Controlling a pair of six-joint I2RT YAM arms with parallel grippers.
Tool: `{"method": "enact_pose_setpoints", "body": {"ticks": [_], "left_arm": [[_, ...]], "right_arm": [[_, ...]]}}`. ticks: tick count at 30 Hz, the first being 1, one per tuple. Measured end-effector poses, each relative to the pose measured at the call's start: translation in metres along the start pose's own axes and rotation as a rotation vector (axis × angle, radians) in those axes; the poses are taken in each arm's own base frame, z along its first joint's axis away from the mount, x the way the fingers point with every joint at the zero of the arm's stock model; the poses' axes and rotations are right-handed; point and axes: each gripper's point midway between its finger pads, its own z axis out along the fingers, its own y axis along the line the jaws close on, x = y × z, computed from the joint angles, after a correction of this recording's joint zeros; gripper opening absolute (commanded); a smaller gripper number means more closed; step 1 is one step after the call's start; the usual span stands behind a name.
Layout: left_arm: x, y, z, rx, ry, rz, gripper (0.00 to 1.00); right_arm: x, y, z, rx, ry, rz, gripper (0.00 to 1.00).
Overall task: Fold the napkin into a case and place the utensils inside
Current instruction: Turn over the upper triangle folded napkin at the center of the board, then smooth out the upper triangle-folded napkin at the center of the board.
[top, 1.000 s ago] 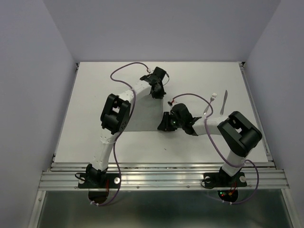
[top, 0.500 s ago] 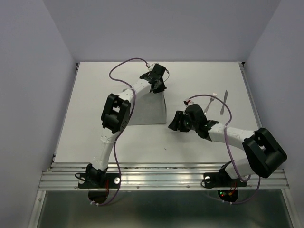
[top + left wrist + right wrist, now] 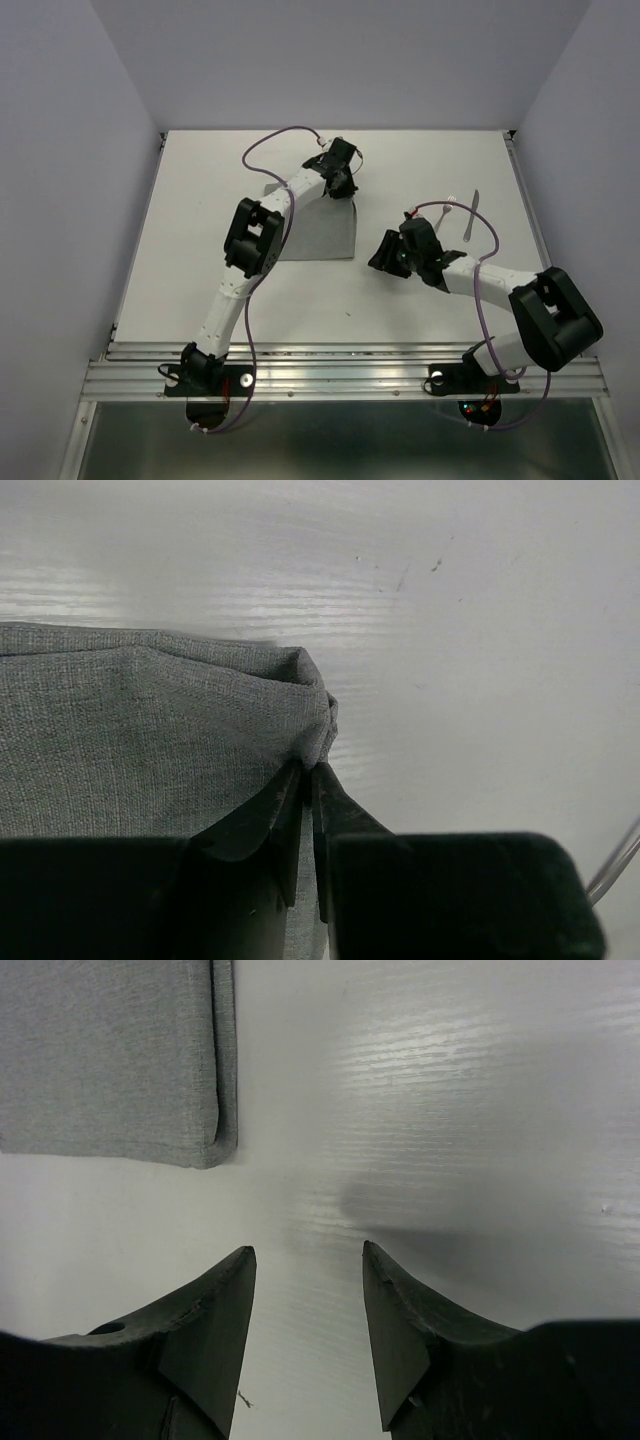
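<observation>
Pinching puckered far corner of napkin [image 3: 130, 730] with left gripper [image 3: 312, 770], jaws nearly together. Grey woven cloth, folded, flat mid-table [image 3: 200, 180]. Right gripper [image 3: 308, 1265] spread, beside doubled near corner.

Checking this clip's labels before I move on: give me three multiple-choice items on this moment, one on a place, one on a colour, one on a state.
1. Where does the right gripper hang?
A. over the napkin
B. over bare table, right of the napkin
C. beyond the table's edge
2. What colour is the napkin?
A. grey
B. red
C. white
3. How do the right gripper's jaws stand?
A. shut on the napkin
B. shut, empty
C. open, empty
Answers: 1 B, its wrist view shows bare table below, with the napkin's corner off to the upper left; 2 A, grey in every view; 3 C, a clear gap with nothing in it.
</observation>
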Motion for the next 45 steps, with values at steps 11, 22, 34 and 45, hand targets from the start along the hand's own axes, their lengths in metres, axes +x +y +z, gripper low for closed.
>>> {"method": "enact_pose_setpoints", "body": {"ticks": [11, 22, 34, 45], "left_arm": [[0.009, -0.01, -0.003, 0.048, 0.04, 0.023, 0.45], [0.001, -0.027, -0.029, 0.107, 0.047, 0.063, 0.44], [-0.081, 0.017, -0.13, 0.099, -0.096, -0.014, 0.39], [-0.055, 0.079, -0.129, -0.014, -0.021, -0.033, 0.38]], "right_arm": [[-0.003, -0.02, 0.008, 0.058, 0.013, 0.048, 0.52], [-0.072, -0.01, 0.029, 0.05, -0.055, 0.043, 0.51], [-0.146, 0.028, 0.106, 0.006, -0.059, -0.021, 0.6], [-0.169, 0.038, 0.161, -0.009, -0.052, -0.029, 0.59]]}}
